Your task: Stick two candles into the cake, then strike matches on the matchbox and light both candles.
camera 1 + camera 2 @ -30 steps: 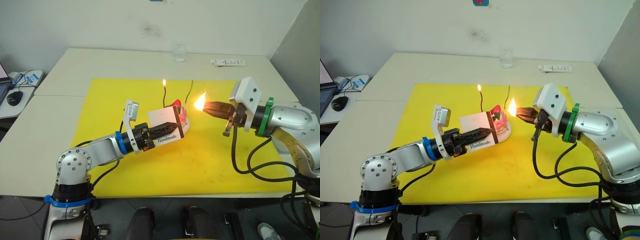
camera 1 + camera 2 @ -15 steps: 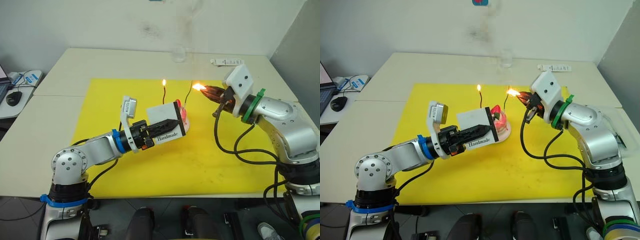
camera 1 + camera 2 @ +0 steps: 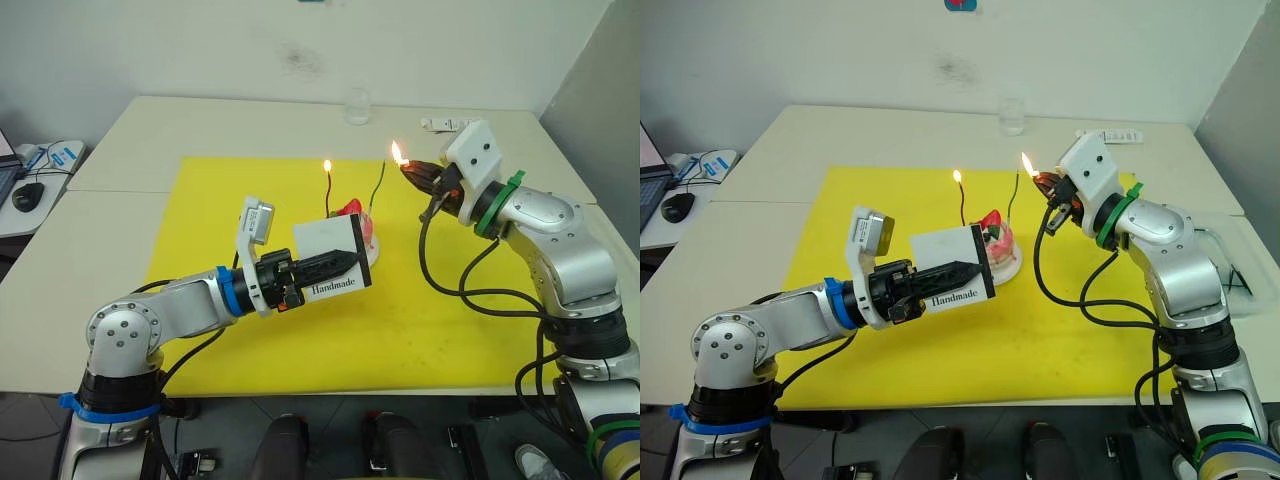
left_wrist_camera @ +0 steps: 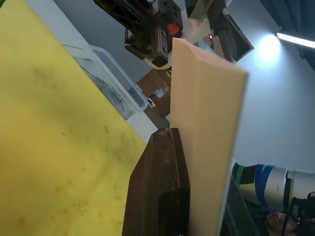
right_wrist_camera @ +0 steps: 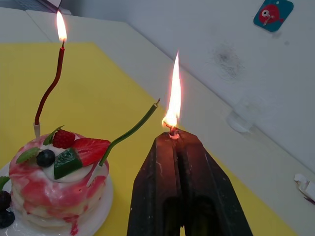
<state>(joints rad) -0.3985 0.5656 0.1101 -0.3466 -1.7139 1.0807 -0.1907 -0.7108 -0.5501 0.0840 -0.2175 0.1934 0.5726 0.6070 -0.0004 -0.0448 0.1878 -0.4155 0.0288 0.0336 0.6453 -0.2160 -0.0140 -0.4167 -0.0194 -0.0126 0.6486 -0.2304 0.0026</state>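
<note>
1. Pale worktop (image 3: 130, 130) under a yellow mat (image 3: 200, 210); I see a clear glass (image 3: 358, 105) at the far edge.
2. Small round pink cake (image 5: 54, 174) on its white plate sits mid-mat. Red wavy candle (image 5: 49, 91) is lit, green wavy candle (image 5: 129, 132) is unlit.
3. Left gripper (image 3: 960, 272): fingers clamped on the flat white "Handmade" matchbox (image 3: 950, 272), held just in front of the cake.
4. Right gripper (image 5: 173, 135): fingers pinched together on a burning match (image 5: 172, 131), flame near the green candle's tip.
</note>
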